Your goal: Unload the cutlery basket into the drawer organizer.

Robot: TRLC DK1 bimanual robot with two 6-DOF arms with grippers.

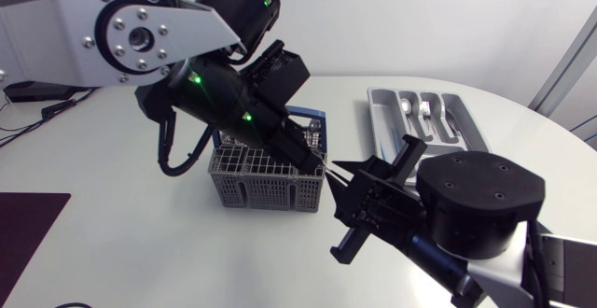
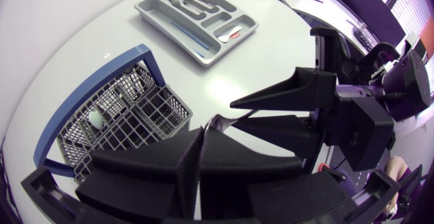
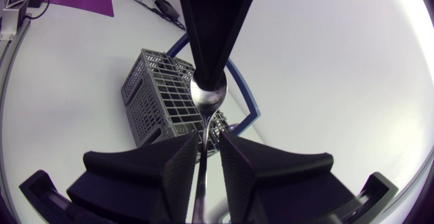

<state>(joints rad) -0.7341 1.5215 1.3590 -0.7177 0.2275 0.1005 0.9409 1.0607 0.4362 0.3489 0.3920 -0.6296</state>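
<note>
Spoon [image 3: 207, 95]: in the air just off the basket's right side, above the middle of the counter [image 1: 140, 243]; bowl end pinched, handle pointing away toward the right arm.
Left fingers [image 3: 207, 47]: closed together on the spoon's bowl. In the left wrist view the pair [image 2: 183, 159] meets in a tight seam with the spoon [image 2: 220, 121] sticking out past the tips.
Right fingers [image 3: 169, 163]: narrow gap, not closed. The handle runs down the slot between them, close along one finger; contact on both sides is not visible.
Finger-to-finger: right fingers [image 2: 285, 91] face the left pair tip to tip, nearly touching, with the spoon bridging them.
Cutlery basket [image 1: 266, 187]: grey mesh with a blue handle, upright near the counter's middle, under and behind the left arm. One pale rounded piece shows in a cell in the left wrist view; cannot tell what it is.
Drawer organizer [image 1: 382, 121]: grey tray near the far right edge of the counter, well apart from the basket, with some cutlery [image 1: 420, 112] lying in its compartments.
Dark mat [image 1: 28, 224]: flat at the counter's left edge, near corner.
</note>
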